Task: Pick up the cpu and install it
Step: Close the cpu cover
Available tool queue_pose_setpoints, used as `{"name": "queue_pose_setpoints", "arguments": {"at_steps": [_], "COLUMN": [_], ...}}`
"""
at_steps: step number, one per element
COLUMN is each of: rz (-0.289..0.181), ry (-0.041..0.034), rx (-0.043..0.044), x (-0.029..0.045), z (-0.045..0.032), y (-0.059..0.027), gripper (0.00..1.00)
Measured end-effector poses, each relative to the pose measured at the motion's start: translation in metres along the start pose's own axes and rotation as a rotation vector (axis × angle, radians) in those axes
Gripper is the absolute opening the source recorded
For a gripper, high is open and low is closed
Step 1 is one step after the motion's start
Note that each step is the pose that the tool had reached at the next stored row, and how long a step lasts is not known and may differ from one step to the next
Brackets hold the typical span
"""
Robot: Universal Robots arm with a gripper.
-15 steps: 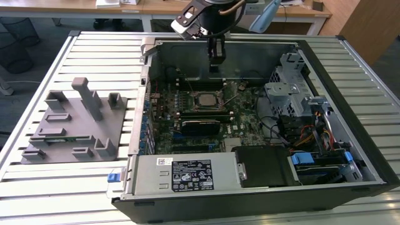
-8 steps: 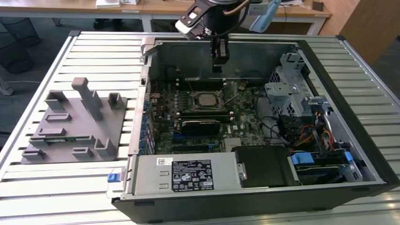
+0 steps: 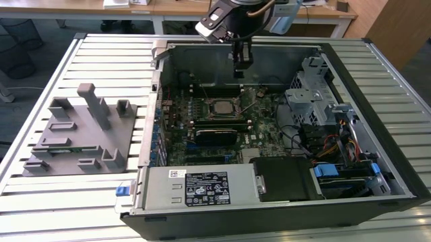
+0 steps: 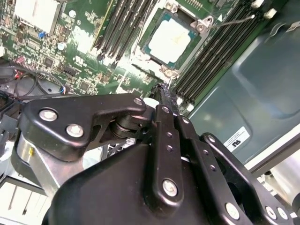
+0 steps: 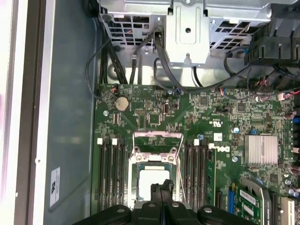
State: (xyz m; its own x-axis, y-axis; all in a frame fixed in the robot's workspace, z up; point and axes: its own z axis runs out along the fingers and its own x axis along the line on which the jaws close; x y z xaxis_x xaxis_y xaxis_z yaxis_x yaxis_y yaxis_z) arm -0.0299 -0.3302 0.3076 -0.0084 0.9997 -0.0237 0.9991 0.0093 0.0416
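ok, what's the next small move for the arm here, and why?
Probably a short lift straight up. The square silvery-topped cpu already lies in its metal-framed socket, and the black fingers hang above it, shut together with nothing between them, so no grasp looks left to make.

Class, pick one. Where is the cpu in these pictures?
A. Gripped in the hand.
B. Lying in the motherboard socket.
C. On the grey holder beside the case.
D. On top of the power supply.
B: the cpu lies flat inside the motherboard socket, with the hand above it and clear of it.
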Motion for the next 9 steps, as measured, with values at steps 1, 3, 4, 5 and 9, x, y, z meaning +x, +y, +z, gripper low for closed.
{"name": "queue_pose_setpoints", "arguments": {"at_steps": [1,3,4,5,9], "rz": [0.0,0.0,0.0,0.0,0.0], "ry": [0.0001,0.0004,0.0006,0.0006,0.0006], "rx": [0.0,0.0,0.0,0.0,0.0], "x": [0.0,0.0,0.0,0.0,-0.0001], "z": [0.0001,0.0003,0.0004,0.0005,0.0008], "y": [0.0012,0.0032,0.0043,0.0054,0.0098], "gripper": [0.11,0.11,0.11,0.11,0.11]}}
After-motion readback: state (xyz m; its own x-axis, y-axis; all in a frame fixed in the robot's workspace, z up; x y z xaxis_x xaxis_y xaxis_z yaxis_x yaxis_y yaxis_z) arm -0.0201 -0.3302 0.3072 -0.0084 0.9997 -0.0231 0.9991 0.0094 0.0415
